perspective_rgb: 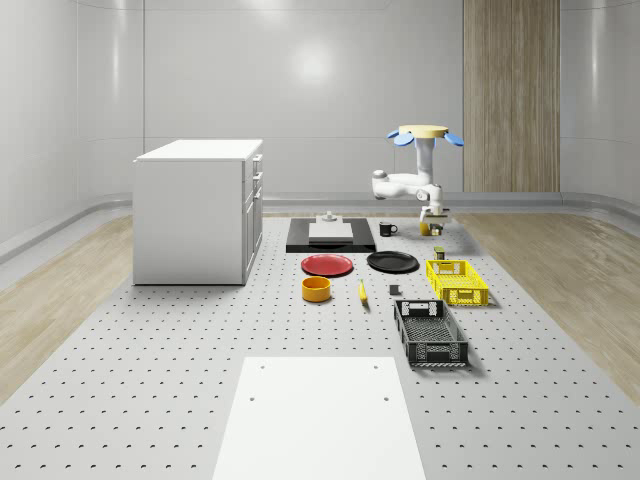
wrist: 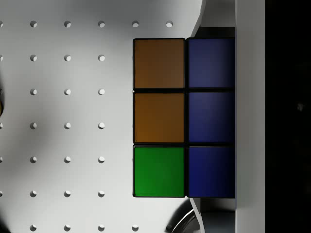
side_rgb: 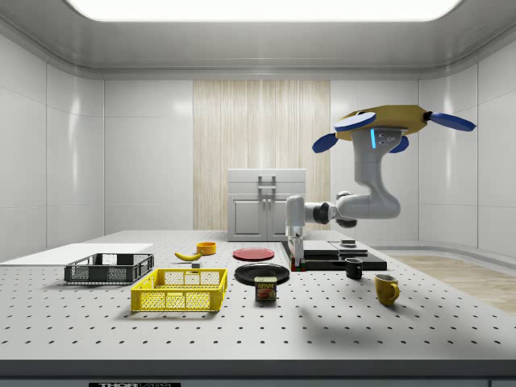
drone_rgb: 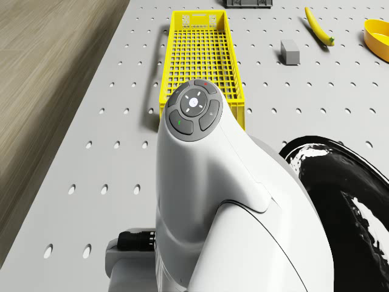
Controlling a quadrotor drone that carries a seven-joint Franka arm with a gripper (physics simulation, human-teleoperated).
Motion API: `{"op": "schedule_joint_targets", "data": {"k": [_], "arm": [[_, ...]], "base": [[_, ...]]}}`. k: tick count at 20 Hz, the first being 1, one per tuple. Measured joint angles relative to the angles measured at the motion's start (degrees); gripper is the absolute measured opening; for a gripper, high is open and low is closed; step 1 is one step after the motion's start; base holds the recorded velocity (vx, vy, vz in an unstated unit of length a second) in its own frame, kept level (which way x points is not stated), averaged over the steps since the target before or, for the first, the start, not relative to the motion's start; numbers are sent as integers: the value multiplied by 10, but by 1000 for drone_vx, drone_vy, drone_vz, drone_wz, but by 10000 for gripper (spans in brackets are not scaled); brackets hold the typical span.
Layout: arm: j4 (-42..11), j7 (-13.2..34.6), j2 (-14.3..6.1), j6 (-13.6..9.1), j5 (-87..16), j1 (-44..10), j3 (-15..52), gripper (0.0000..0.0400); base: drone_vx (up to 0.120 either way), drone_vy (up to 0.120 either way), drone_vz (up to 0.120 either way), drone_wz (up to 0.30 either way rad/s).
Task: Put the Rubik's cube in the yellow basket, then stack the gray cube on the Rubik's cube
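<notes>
The Rubik's cube (wrist: 184,116) sits between the fingers of my gripper (wrist: 214,116), showing orange, green and blue stickers above the perforated table. The gripper (side_rgb: 296,256) hangs from the bent arm just above the table, next to the black plate (side_rgb: 262,273). The drone (perspective_rgb: 425,134) hovers over the table's far right part, behind the yellow basket (perspective_rgb: 457,281). This basket (drone_rgb: 200,61) is empty. The small gray cube (perspective_rgb: 394,291) lies on the table beside the basket; it is also visible (drone_rgb: 290,52) near the banana (drone_rgb: 319,27).
A black basket (perspective_rgb: 430,332) stands in front of the yellow one. A red plate (perspective_rgb: 327,264), orange bowl (perspective_rgb: 316,289), black mug (perspective_rgb: 387,229), black platform (perspective_rgb: 330,235) and white cabinet (perspective_rgb: 200,210) lie further left. A can (side_rgb: 265,289) and yellow mug (side_rgb: 386,289) stand nearby.
</notes>
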Motion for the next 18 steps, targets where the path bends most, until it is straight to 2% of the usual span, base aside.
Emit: {"op": "schedule_joint_targets", "data": {"k": [18], "arm": [[1, 2, -23, 22, 9, -3, 3, 325]], "base": [[120, 0, 0, 0]]}}
